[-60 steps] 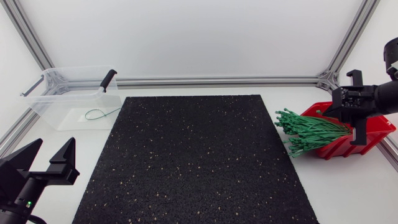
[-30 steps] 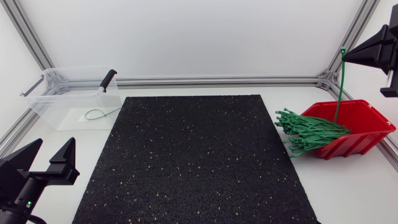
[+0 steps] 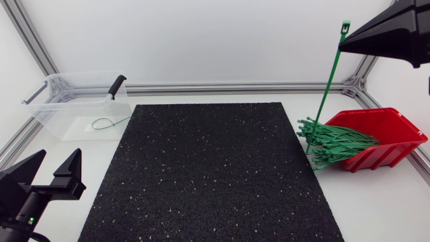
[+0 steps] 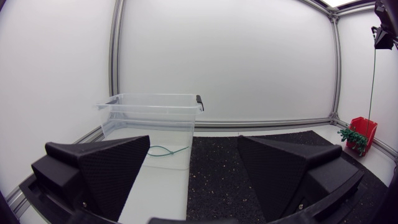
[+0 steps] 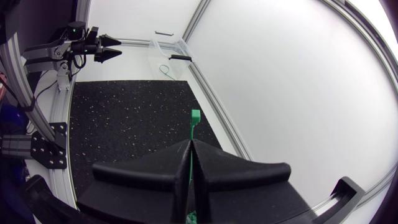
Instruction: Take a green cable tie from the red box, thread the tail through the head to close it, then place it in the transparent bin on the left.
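Note:
My right gripper (image 3: 347, 38) hangs high over the table's right side, shut on a green cable tie (image 3: 328, 84) just below its head. The tie's tail reaches down to the bundle of green ties (image 3: 336, 144) spilling from the red box (image 3: 386, 138). In the right wrist view the tie's head (image 5: 194, 119) sticks out past the closed right gripper (image 5: 189, 146). My left gripper (image 3: 50, 172) stands open and empty at the near left corner. The transparent bin (image 3: 50, 111) at the far left holds one looped green tie (image 3: 107, 123).
A black speckled mat (image 3: 208, 175) covers the middle of the table. The bin (image 4: 152, 109) carries a black handle clip (image 3: 117, 86) on its right rim. Silver frame rails (image 3: 235, 87) run along the table's back and side edges.
My right gripper has risen from the red box and drifted left, lifting one green tie out of the bundle. The left arm has not moved.

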You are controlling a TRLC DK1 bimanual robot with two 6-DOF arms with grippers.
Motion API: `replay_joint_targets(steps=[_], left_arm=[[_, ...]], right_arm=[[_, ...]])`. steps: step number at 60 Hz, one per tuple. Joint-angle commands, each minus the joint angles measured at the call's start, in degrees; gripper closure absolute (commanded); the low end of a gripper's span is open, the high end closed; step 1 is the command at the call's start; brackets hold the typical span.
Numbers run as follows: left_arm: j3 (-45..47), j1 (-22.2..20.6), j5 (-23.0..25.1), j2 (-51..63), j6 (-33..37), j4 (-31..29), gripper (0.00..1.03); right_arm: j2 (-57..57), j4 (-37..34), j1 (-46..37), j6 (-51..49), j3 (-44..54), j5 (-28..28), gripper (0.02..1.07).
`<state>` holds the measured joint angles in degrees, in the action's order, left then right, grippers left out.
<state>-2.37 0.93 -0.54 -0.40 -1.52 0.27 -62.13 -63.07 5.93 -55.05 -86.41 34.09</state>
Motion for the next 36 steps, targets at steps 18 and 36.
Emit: replay_joint_targets(steps=[18,36], left_arm=[[2.2,-0.4,-0.17,-0.3,-0.41,-1.42,0.05],[2.2,-0.23,-0.17,-0.39,-0.06,-1.42,0.05]], right_arm=[[-4.76,0.75,13.84,20.15,3.79,2.39,1.01],[-9.94,2.86,15.69,28.94,6.17,11.18,1.01]])
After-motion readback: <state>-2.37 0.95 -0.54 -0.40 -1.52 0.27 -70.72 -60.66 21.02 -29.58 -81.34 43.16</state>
